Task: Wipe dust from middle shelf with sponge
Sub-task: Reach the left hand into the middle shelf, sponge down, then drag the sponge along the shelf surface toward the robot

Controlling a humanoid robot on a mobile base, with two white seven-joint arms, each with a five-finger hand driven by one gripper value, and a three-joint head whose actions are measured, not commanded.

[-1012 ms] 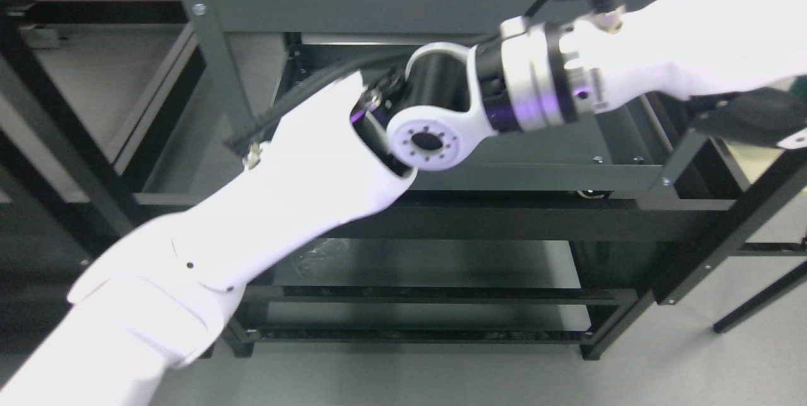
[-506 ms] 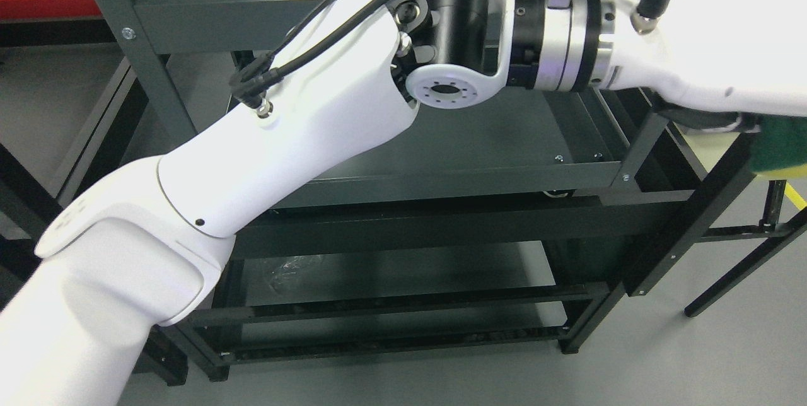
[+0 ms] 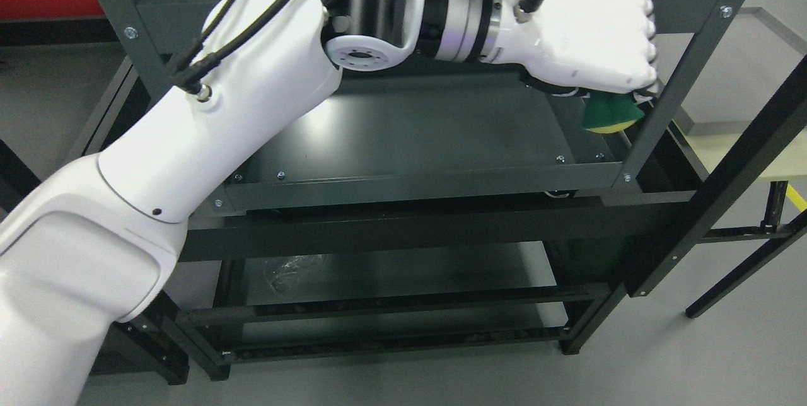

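Seen from the head camera: left arm (image 3: 208, 122) reaching in from lower left, bent at the elbow and stretched across the front of a dark metal rack (image 3: 668, 91). Left hand (image 3: 586, 40) closed in a fist, knuckles turned right, clamped on a sponge (image 3: 606, 115). Sponge poking out just below the fist: dark green on top, a thin yellow layer along its lower edge, squeezed to a wedge, most of it hidden inside the hand. Held at the right end of the middle shelf (image 3: 429, 135), just beside the right front post (image 3: 684, 72); hard to say whether touching the shelf or hanging just above it, since the fist covers the contact. Middle shelf itself a shallow dark tray with a raised front lip, spreading left of and below the hand, its bare surface showing only glare near the elbow. Well below the hand, lower shelf (image 3: 403, 273) with a crumpled clear wrapper (image 3: 293, 267), possibly plastic film, lying at its left side. Above and behind the hand, top shelf (image 3: 189, 9). Left of the arm, a red bar (image 3: 44, 2) at the frame's edge.
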